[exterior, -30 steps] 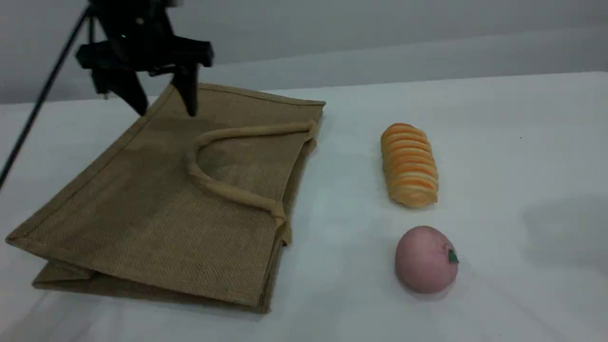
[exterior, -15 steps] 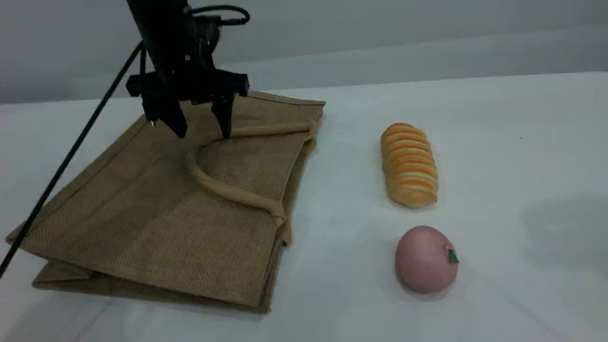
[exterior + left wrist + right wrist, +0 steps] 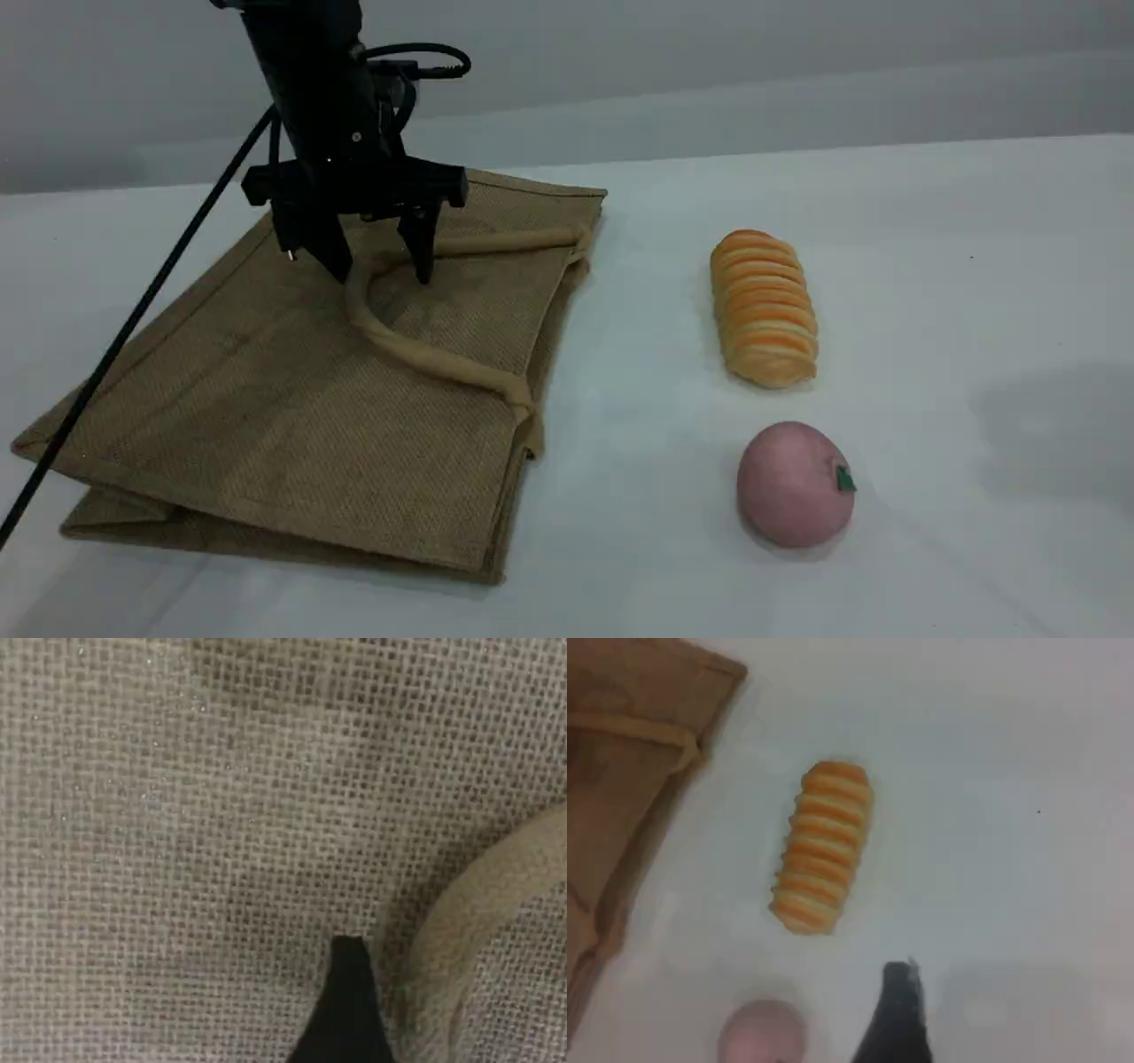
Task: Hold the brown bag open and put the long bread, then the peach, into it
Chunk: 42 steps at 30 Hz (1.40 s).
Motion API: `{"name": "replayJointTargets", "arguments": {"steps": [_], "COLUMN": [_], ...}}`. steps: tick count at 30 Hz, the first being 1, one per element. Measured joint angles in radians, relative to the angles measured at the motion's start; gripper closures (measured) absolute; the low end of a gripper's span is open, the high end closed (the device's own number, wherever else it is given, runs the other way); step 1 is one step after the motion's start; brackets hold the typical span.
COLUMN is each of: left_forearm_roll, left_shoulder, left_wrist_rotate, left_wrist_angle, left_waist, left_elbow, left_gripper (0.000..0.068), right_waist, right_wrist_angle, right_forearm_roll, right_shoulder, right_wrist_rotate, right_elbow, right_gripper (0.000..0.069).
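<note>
The brown bag (image 3: 292, 416) lies flat on the white table, its lighter loop handle (image 3: 416, 350) resting on the top panel. My left gripper (image 3: 379, 270) hangs open just over the bend of that handle, one finger on each side of it. In the left wrist view one fingertip (image 3: 347, 992) touches the coarse weave (image 3: 195, 833) beside the handle (image 3: 478, 921). The long bread (image 3: 764, 307) lies to the right of the bag and the pink peach (image 3: 794, 484) sits in front of it. The right wrist view looks down on the long bread (image 3: 823, 845), the peach (image 3: 764, 1031) and a corner of the bag (image 3: 629, 771). Its own fingertip (image 3: 897, 1010) is high above them, holding nothing.
White table (image 3: 957, 292) stretches to the right of the foods, with a soft shadow on it at far right. A black cable (image 3: 133, 319) runs from the left arm down across the bag's left side.
My left gripper moved slightly right and came down over the handle's bend, still open. Bag, bread and peach have not moved.
</note>
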Motion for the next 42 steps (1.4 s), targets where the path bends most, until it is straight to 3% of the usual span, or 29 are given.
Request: {"name": "replayJointTargets", "arguments": {"steps": [7, 13, 16, 21, 28, 36, 42], "left_forearm_roll": [0.000, 0.000, 0.001, -0.007, -0.028, -0.031, -0.111], "left_shoulder": [0.015, 0.021, 0.021, 0.020, -0.041, -0.213, -0.351], "left_wrist_rotate": [0.000, 0.000, 0.001, 0.012, 0.125, 0.194, 0.252], "left_wrist_angle": [-0.002, -0.001, -0.001, 0.000, 0.057, 0.119, 0.168], "left_waist": [0.000, 0.000, 0.000, 0.000, 0.000, 0.000, 0.000], "left_elbow": [0.004, 0.004, 0.004, 0.004, 0.004, 0.003, 0.003], "left_gripper": [0.0183, 0.0277, 0.0370, 0.0582, 0.0589, 0.0589, 0.0589], "right_waist": [0.000, 0.000, 0.000, 0.000, 0.000, 0.000, 0.000], "right_wrist_angle": [0.000, 0.001, 0.001, 0.001, -0.001, -0.036, -0.037], "right_forearm_roll": [0.000, 0.000, 0.000, 0.000, 0.000, 0.021, 0.050], "right_shoulder": [0.000, 0.000, 0.000, 0.000, 0.000, 0.001, 0.053], "right_wrist_rotate": [0.000, 0.000, 0.000, -0.001, 0.000, 0.000, -0.005], "right_elbow": [0.000, 0.000, 0.000, 0.000, 0.001, 0.001, 0.001], "right_gripper": [0.0139, 0.0139, 0.0139, 0.0139, 0.0139, 0.0139, 0.0139]}}
